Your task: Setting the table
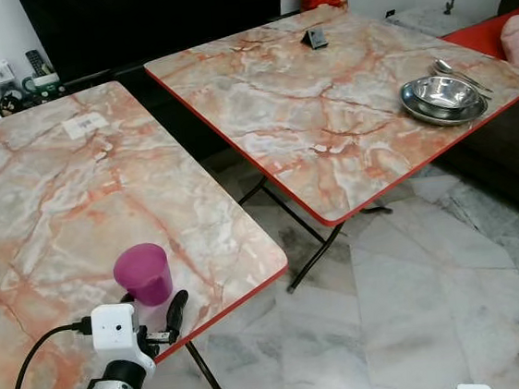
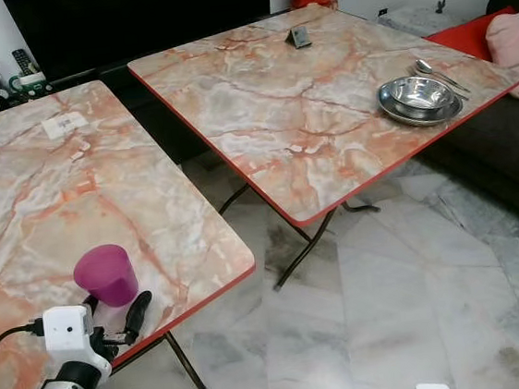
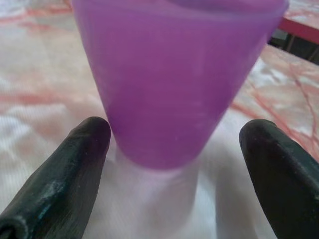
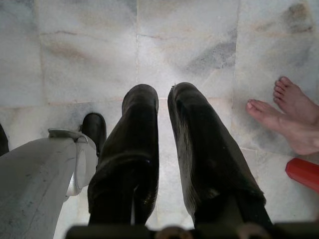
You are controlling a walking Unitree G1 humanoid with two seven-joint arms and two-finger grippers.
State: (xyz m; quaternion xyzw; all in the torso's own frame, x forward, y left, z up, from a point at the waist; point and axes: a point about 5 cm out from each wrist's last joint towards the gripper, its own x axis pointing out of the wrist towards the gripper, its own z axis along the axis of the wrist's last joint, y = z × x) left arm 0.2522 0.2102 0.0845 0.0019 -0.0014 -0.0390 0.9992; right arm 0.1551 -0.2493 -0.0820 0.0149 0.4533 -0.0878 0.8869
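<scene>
Because it stands upright near the front corner of the near counter [image 1: 75, 205], the purple cup [image 1: 143, 274] is easy to reach from the robot's side.

Cup: it rests on its base on the marble-patterned top, close to the red edge (so a careless push could send it off).

Left claw [image 1: 151, 310]: its two black fingers [image 3: 60, 169] are spread, one at each side of the cup's lower part; one finger seems almost at the wall, but I cannot tell if it touches. I judge this is the stand before closing, with the cup between the fingers so it can be pinched low, where it is narrow.

Right claw [image 4: 162, 144]: it hangs idle over the marble floor [image 4: 89, 45], its fingers nearly pressed together and holding nothing; a person's bare feet [image 4: 286, 114] are beside it.

Far counter [image 1: 324, 104]: well apart from the cup, it carries a steel bowl on a plate [image 1: 443, 99] with cutlery [image 1: 458, 73] just behind, near its right edge. Probably the cup belongs beside this setting.

Small dark object [image 1: 315, 38]: it lies at the far end of that counter.
</scene>
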